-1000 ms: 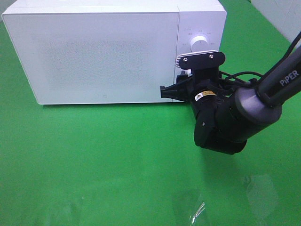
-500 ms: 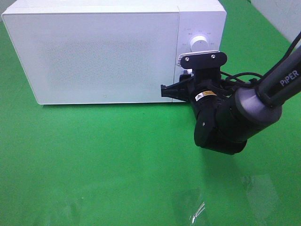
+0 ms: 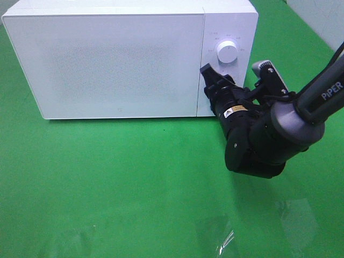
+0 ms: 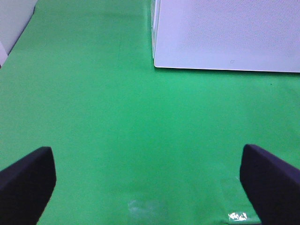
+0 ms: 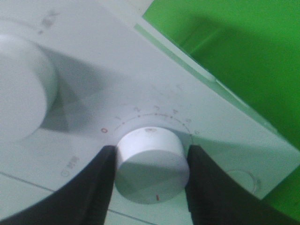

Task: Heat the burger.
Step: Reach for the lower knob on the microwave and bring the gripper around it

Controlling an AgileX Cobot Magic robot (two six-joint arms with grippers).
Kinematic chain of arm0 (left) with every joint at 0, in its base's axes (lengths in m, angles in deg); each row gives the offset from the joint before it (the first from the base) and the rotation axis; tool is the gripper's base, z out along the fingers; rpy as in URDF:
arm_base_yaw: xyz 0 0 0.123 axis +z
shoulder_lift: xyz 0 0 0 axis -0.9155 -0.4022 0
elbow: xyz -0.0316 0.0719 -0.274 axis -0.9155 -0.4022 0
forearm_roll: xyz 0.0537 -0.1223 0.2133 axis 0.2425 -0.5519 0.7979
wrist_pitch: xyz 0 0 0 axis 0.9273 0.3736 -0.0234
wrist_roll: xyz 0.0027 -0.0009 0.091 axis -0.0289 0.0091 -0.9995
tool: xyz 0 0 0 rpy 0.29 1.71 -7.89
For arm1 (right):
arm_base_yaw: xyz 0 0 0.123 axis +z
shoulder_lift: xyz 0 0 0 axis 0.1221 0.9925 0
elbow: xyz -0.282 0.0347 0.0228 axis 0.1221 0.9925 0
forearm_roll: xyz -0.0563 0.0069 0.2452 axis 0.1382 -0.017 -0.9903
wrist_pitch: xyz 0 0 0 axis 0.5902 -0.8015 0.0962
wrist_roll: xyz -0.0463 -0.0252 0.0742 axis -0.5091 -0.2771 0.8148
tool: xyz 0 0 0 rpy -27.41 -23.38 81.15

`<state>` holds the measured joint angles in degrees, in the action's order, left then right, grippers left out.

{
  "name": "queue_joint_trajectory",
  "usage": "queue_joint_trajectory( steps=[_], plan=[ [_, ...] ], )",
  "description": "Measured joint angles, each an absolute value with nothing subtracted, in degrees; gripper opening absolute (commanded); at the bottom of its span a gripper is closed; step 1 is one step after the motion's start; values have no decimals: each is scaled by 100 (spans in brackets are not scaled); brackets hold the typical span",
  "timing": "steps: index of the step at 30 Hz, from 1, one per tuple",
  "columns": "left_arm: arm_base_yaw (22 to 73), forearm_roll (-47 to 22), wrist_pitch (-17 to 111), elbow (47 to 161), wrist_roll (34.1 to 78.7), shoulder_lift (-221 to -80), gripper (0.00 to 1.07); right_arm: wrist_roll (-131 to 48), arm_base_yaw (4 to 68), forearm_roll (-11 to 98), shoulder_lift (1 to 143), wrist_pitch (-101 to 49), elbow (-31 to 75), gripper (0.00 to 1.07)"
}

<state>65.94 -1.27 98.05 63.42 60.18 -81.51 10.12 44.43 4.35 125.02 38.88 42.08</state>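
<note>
Rolled about an eighth of a turn since a second ago, the right gripper (image 3: pixel 215 88) now has its wrist camera (image 3: pixel 269 75) at 2 o'clock of the fingers instead of 12 o'clock above them, as the high view shows. One black finger that lay pointing to 9 o'clock now points up toward 11 o'clock along the door seam. The arm itself has barely shifted.

Seen from the right wrist, the two black fingers (image 5: pixel 89 187) pinch the white timer knob (image 5: pixel 151 161), one pad touching each side of its rim. A printed scale starting at a red 0 arcs around the knob. A red tick on the knob's face sits on the side away from that scale. The upper dial (image 3: pixel 227 52) stands free, at 12 o'clock of the gripped knob in the high view, where the gripper hides the timer knob itself.

The white microwave (image 3: pixel 118 59) sits at the far edge of the green cloth (image 3: pixel 107 183), its door flush and closed. The burger cannot be seen in any view, so its place relative to either pair of fingers cannot be told.

The left gripper (image 4: pixel 147 161) hangs over bare green cloth, its fingers (image 4: pixel 26 180) spread wide with nothing between them. The microwave's near corner lies well apart from them at about 1 o'clock in that view.
</note>
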Motion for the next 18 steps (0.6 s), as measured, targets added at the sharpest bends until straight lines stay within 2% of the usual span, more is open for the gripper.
queue_joint_trajectory(
  steps=[1, 4, 7, 18],
  plan=[
    [6594, -127, 9805, 6342, 6018, -8151, 101, 1012, 4443, 435, 12502, 3888, 4208, 0],
    [6594, -127, 9805, 6342, 6018, -8151, 101, 2806, 4425, 516, 12502, 3928, 4225, 0],
    [6594, -127, 9805, 6342, 6018, -8151, 101, 3665, 4425, 521, 12502, 3928, 4225, 0],
    [6594, -127, 9805, 6342, 6018, -8151, 101, 3963, 4408, 579, 12519, 3986, 4230, 0]
  ],
)
